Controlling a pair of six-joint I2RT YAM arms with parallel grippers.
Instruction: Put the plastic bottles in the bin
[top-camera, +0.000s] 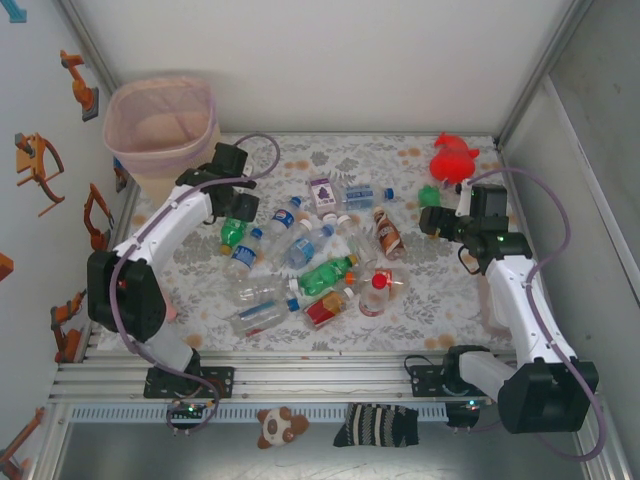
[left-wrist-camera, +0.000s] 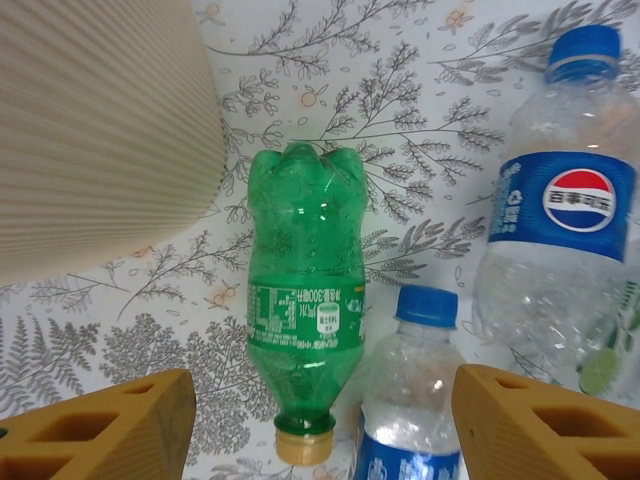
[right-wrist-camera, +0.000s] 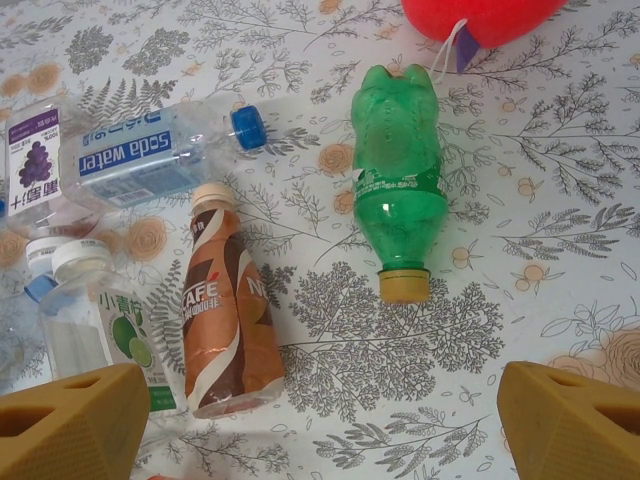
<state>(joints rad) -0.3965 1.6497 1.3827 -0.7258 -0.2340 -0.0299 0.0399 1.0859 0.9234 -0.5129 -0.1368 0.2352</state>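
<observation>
While both arms reach out over the flowered table (top-camera: 440, 290), the bottles (top-camera: 310, 262) lie on their sides in a loose heap at its middle, with a few strays toward either side. The bin (top-camera: 160, 125) stands at the far left corner, its pinkish bag folded over the rim.

Just beside the bin the left claw (left-wrist-camera: 322, 400) hangs low with its jaws apart, gripping nothing. Between its orange fingers (left-wrist-camera: 110, 430) lies a green bottle (left-wrist-camera: 305, 300), yellow cap toward the claw and base pointing away. The fingers stand clear of it on both sides. The bin's ribbed wall rises close by on the bottle's left. On its right lie a small blue-capped bottle (left-wrist-camera: 410, 390) and, further right, a bigger Pepsi bottle (left-wrist-camera: 565, 210).

Over on the right, the right claw (right-wrist-camera: 320, 400) is spread wide and empty above bare cloth. Ahead of it lies a second green bottle (right-wrist-camera: 400, 190), cap toward the claw, its base near a red plush (right-wrist-camera: 480, 15). Left of that are a brown coffee bottle (right-wrist-camera: 225, 320) and a soda-water bottle (right-wrist-camera: 150, 155).
</observation>
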